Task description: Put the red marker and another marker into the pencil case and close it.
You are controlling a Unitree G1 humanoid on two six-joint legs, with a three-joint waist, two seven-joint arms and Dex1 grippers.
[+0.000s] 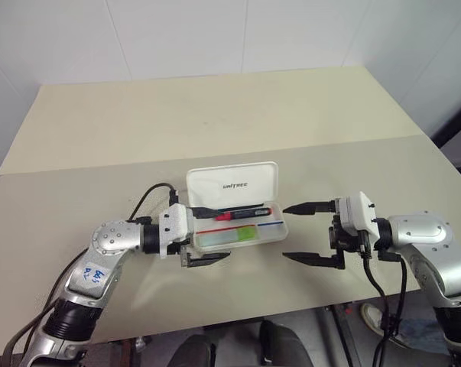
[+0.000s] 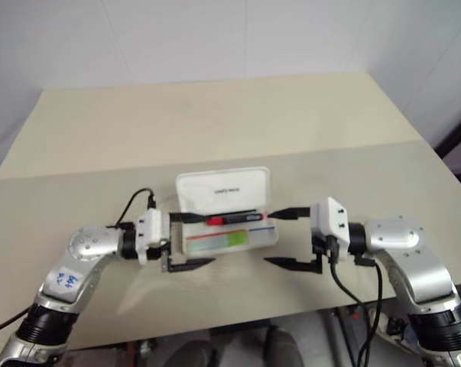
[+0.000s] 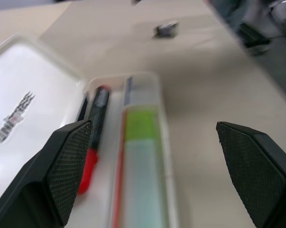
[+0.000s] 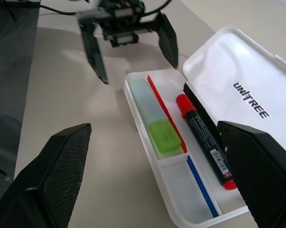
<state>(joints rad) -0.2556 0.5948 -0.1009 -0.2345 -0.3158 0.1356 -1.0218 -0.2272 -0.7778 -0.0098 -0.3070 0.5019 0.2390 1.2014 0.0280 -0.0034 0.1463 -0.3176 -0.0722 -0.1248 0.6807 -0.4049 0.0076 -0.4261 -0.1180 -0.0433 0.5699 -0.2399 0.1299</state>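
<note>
Beige table (image 1: 215, 115), white walls (image 1: 176, 34); 2 hands, left hand (image 1: 211, 233) and right hand (image 1: 303, 233), released.

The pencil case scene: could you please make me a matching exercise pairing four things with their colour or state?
Things:
1. red marker
2. green highlighter
3. pencil case
4. left gripper

States:
A. open, empty, at the case's end
B. pale lime, lying in the tray's front compartment
C. lid raised, tray showing
D. lying in the tray's rear compartment by the hinge

Pairs: 1-D, 2-B, 3-C, 4-A
</note>
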